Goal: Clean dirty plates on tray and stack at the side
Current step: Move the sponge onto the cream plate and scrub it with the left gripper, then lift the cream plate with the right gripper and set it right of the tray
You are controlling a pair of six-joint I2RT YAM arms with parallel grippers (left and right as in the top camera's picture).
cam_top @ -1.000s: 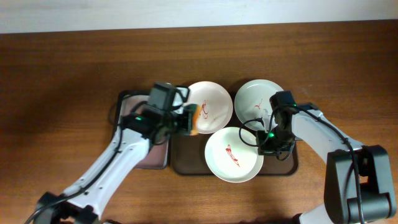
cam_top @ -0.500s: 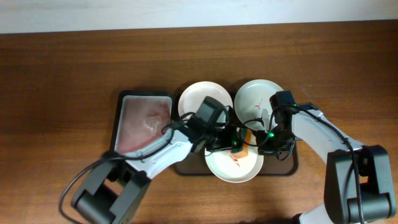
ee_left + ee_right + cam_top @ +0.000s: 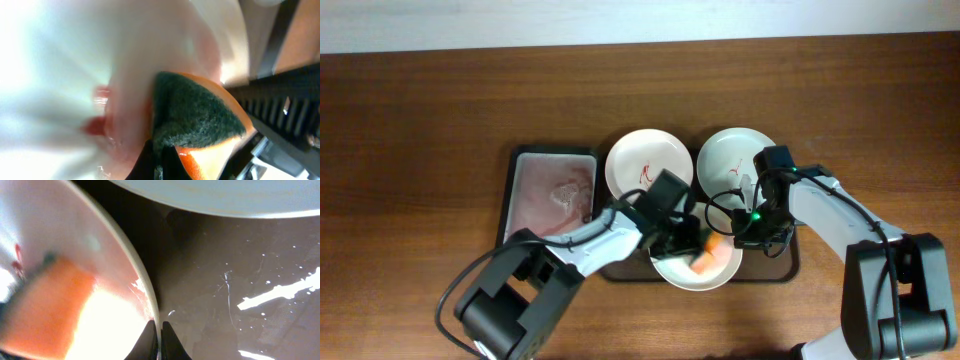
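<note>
Scrub step: left gripper (image 3: 692, 243) clamped on sponge (image 3: 200, 110), pressed to red smears (image 3: 97, 125) on front plate (image 3: 670, 268) — right gripper (image 3: 156, 337) pinches its rim. Next, probably: sweep across the smears.

Even bright overhead light, wrist views blurred close-up, glare blowing out white plate (image 3: 45, 65)

No readable text or labels; wrist views blurred.
</note>
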